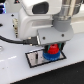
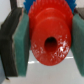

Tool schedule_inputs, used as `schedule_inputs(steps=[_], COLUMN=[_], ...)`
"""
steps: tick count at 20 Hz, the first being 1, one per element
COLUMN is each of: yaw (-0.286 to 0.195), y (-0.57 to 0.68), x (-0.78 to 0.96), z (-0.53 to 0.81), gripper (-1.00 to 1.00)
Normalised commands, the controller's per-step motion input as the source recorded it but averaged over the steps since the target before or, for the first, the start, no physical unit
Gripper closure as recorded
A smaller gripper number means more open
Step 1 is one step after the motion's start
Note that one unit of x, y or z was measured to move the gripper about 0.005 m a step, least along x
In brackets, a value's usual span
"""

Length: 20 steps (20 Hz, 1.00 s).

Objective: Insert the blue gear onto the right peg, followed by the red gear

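The hand [image 1: 51,50] hung low over a white table [image 1: 15,70], its two green-padded fingers [image 2: 20,42] drawn in against the sides of the red gear [image 2: 50,37], which it held clamped between them. In the wrist view the red gear filled the space between the pads, its toothed rim and its raised hub with a dark centre hole facing the camera. Directly beneath the hand, the blue gear [image 1: 49,56] lay on a white rectangular plate [image 1: 35,59] with a black border, the red gear sitting just above it; whether the two gears touched could not be told. The right peg was hidden by the gears and the hand. The plate rested flat on the table, extending out from under the hand toward the exterior view's left. Behind the hand the background was white, and a black cable [image 1: 12,37] ran across the arm's white body [image 1: 32,22].
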Motion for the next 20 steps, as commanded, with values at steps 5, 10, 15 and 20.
schedule_inputs(steps=[5, 10, 15, 20], yaw=[0.000, 0.000, 0.000, 0.000], y=[0.02, 0.05, 0.02, 0.05], x=[0.11, 0.04, 0.05, 0.00], z=[-0.06, 0.06, 0.15, 0.60], gripper=[1.00, -1.00, -1.00, -1.00])
